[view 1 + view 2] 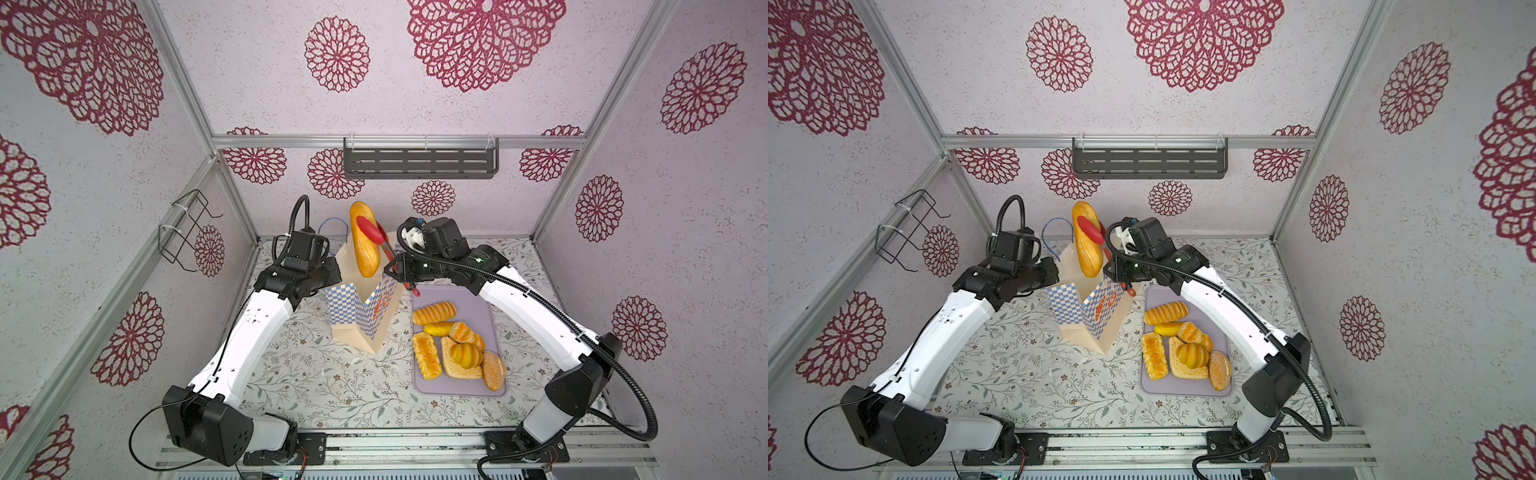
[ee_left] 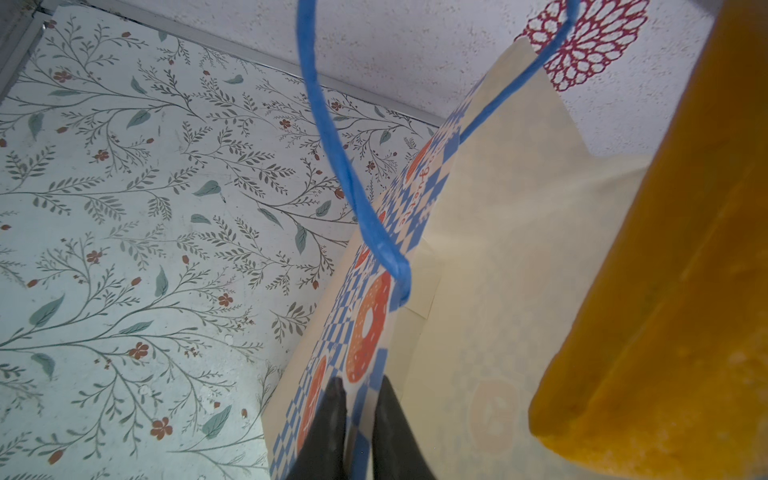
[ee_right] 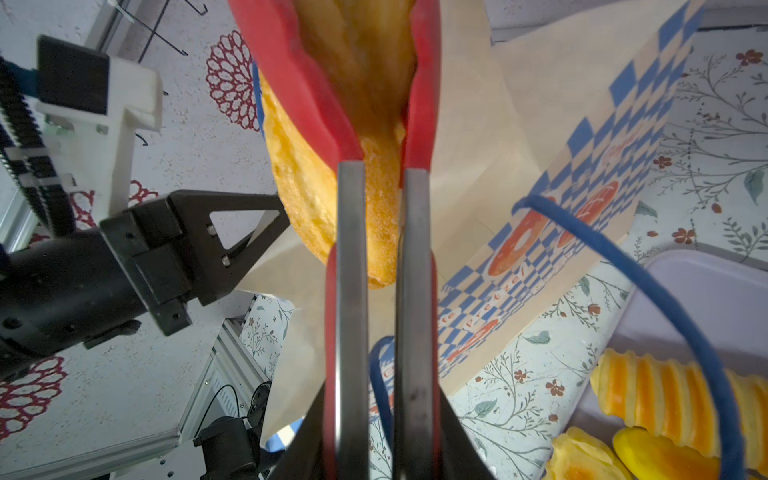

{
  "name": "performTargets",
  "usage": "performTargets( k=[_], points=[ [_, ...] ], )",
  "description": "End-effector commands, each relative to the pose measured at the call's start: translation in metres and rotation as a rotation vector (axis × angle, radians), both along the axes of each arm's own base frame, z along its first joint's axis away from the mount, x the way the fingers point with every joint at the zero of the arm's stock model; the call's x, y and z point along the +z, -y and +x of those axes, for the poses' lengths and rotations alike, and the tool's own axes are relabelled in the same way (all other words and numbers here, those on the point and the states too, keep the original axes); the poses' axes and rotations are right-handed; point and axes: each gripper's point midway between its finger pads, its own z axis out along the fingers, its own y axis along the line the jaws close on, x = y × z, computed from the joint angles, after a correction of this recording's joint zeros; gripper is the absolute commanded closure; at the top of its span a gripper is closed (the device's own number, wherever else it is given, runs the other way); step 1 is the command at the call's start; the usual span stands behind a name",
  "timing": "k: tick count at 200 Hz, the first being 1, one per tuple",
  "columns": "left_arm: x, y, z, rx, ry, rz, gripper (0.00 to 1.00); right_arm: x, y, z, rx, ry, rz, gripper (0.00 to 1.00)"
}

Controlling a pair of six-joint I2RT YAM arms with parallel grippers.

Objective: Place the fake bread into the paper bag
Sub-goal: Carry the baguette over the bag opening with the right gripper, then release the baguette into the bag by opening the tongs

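Pinching the left wall of the paper bag [image 1: 361, 320] at its rim, the left gripper [image 1: 336, 268] seems placed to hold the mouth wide in both top views. The right gripper [image 1: 395, 270] reaches in from the right and squeezes the red tongs [image 1: 376, 232], whose tips clasp the long loaf [image 1: 363, 253] above that mouth. The loaf stands steeply, its long axis near upright, with the lower end aimed into the bag and the upper end leaning toward the far wall. The other fake bread [image 1: 434, 312] waits on the lilac tray [image 1: 457, 388], just right of the bag. In the left wrist view the dark fingers [image 2: 332, 419] sit together with the checkered paper clamped between them, the blue cord handle [image 2: 332, 158] loops free, and the loaf [image 2: 665, 291] hangs beside the cream inside (whether its tip has crossed the rim I cannot tell). In the right wrist view the right gripper [image 3: 378, 453] presses the tongs' metal arms nearly together; the loaf [image 3: 303, 174] lies close to their line, its rounded end toward the bag [image 3: 478, 166].
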Motion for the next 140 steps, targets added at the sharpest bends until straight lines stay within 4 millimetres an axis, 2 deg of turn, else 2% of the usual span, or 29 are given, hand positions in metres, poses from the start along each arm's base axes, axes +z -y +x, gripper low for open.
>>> performTargets(
  k=[1,100,140],
  points=[
    [0.014,-0.003,0.002,0.012,0.048,-0.014,0.88,0.057,0.004,-0.014,0.018,0.135,0.100,0.67],
    [0.018,-0.005,-0.001,0.025,0.063,-0.027,0.91,0.044,0.010,-0.032,0.022,0.103,0.089,0.56],
    [0.015,-0.003,0.000,0.021,0.059,-0.033,0.91,0.048,0.011,-0.035,0.024,0.111,0.100,0.50]
  ],
)
